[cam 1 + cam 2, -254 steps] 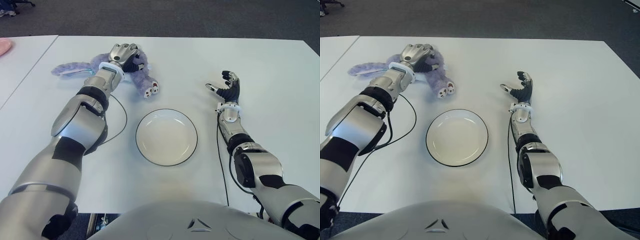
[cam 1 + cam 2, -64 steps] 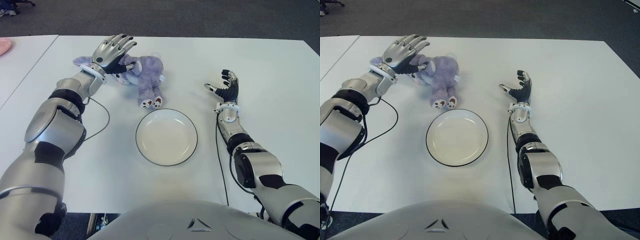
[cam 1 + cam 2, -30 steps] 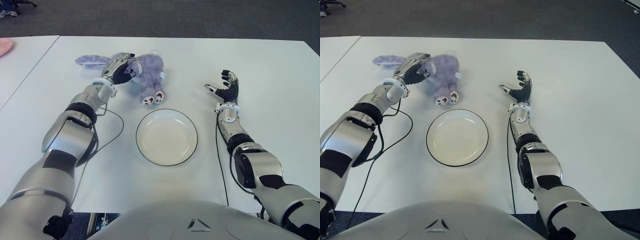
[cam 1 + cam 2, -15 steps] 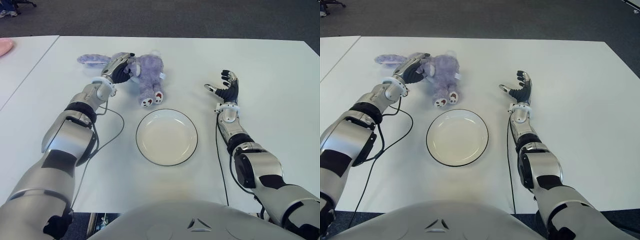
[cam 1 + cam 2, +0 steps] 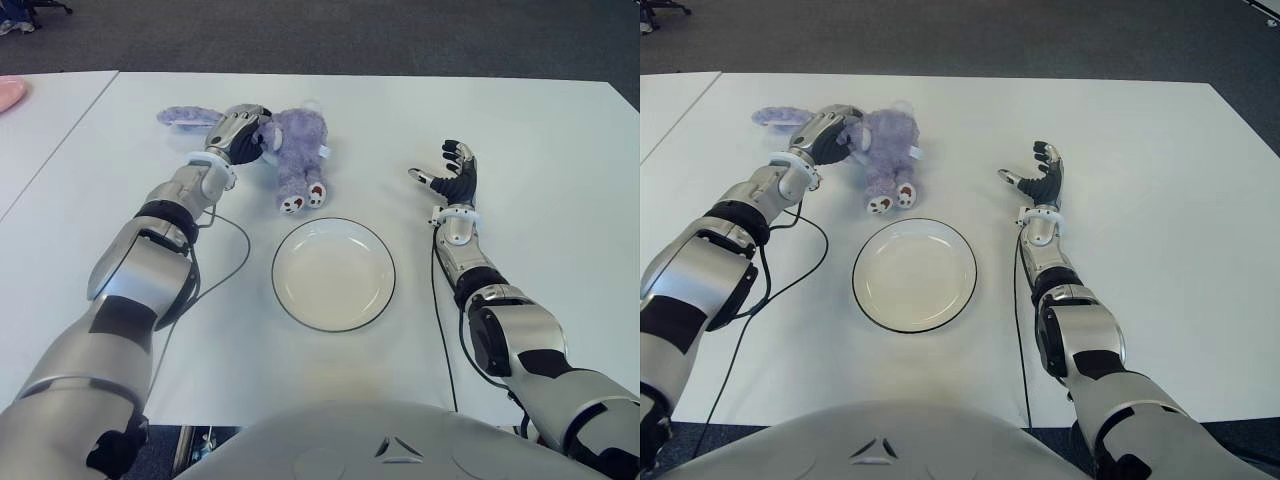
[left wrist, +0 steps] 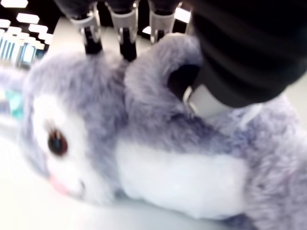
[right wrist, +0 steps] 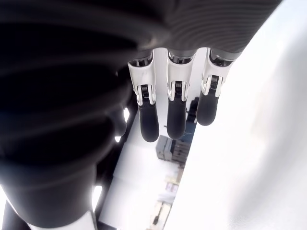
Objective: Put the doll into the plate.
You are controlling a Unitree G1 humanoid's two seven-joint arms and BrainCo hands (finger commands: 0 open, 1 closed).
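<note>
Purple plush doll [image 5: 295, 150] lies on the white table [image 5: 520, 130] just beyond the plate [image 5: 333, 274], feet toward it. The left hand [image 5: 238, 132] is closing on its head; squeezing deep into the fur should prevent slipping. The right hand [image 5: 452, 175] hovers spread, right of the plate.

One doll [image 5: 290, 145], one plate [image 5: 333, 274], one table [image 5: 520, 140], two hands
</note>
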